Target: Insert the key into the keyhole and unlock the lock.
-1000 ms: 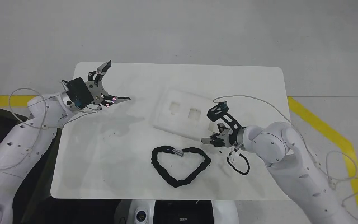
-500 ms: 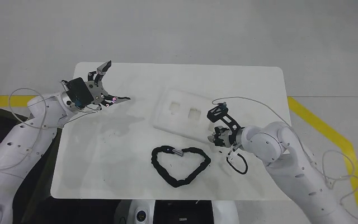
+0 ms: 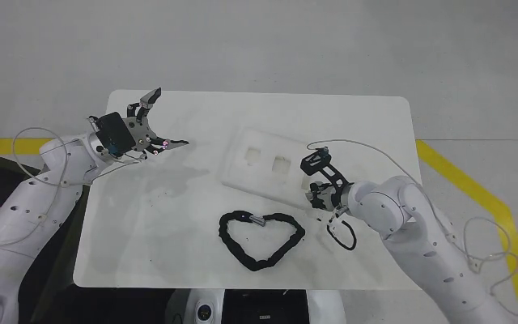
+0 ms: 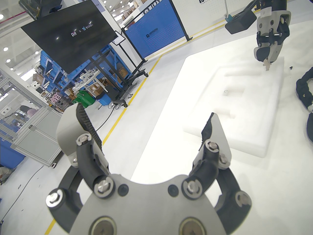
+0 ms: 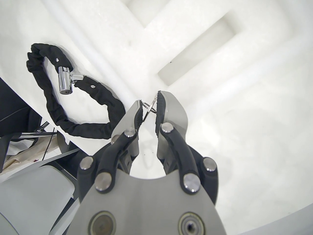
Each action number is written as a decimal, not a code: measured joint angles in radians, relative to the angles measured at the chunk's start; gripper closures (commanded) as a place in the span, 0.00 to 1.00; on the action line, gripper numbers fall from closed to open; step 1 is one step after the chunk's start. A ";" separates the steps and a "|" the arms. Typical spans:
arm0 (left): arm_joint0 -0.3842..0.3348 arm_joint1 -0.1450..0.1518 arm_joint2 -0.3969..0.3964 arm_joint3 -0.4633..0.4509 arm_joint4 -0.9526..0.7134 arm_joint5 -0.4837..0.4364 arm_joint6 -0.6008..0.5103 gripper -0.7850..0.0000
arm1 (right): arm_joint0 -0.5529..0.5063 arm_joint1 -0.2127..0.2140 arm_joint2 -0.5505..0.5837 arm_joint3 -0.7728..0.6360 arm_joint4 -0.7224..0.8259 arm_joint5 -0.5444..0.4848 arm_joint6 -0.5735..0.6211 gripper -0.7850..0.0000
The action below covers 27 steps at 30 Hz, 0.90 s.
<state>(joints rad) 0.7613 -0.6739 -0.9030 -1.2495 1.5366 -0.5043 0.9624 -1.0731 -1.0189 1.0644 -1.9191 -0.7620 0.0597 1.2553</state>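
Observation:
A black fabric-sleeved chain lock (image 3: 261, 240) lies in a heart-shaped loop near the table's front edge, its chrome cylinder (image 5: 65, 82) joining the two ends. My right gripper (image 5: 149, 108) hovers over the near edge of the foam tray, shut on a small metal key (image 5: 149, 106); the key's blade (image 4: 267, 66) pokes out below the fingertips. In the top view that gripper (image 3: 317, 198) sits just right of the chain. My left gripper (image 3: 164, 121) stands open with nothing between its fingers above the table's far left corner.
A white foam tray (image 3: 271, 166) with rectangular recesses lies mid-table, behind the chain. A small metal ring (image 4: 226, 90) rests in one recess. A black cable loop (image 3: 343, 235) hangs by the right arm. Bare tabletop (image 3: 146, 227) spreads at the left.
The right gripper with the key has shifted slightly right and back, away from the chain. The left arm and the chain have not moved.

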 measured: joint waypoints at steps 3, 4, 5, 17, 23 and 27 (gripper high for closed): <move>0.000 0.000 0.000 0.000 0.000 0.000 0.000 0.00 | 0.001 -0.001 -0.001 0.002 -0.007 0.002 -0.003 1.00; 0.000 0.000 0.000 0.000 0.000 0.000 0.000 0.00 | 0.001 -0.001 -0.002 0.003 -0.010 0.003 -0.004 1.00; 0.000 0.000 0.000 0.000 0.000 0.000 0.000 0.00 | 0.001 -0.001 -0.002 0.003 -0.013 0.004 -0.005 1.00; 0.000 0.000 0.000 0.000 0.000 0.000 0.000 0.00 | 0.011 -0.001 0.003 -0.013 -0.073 0.016 0.004 1.00; 0.000 0.000 0.000 0.000 0.000 0.000 0.000 0.00 | 0.016 0.001 0.013 -0.031 -0.118 0.024 0.019 1.00; 0.000 0.000 0.000 0.000 0.000 0.000 0.000 0.00 | 0.017 0.001 0.015 -0.015 -0.142 0.022 0.019 1.00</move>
<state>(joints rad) 0.7613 -0.6739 -0.9030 -1.2495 1.5366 -0.5043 0.9624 -1.0558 -1.0182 1.0799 -1.9341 -0.9038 0.0819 1.2744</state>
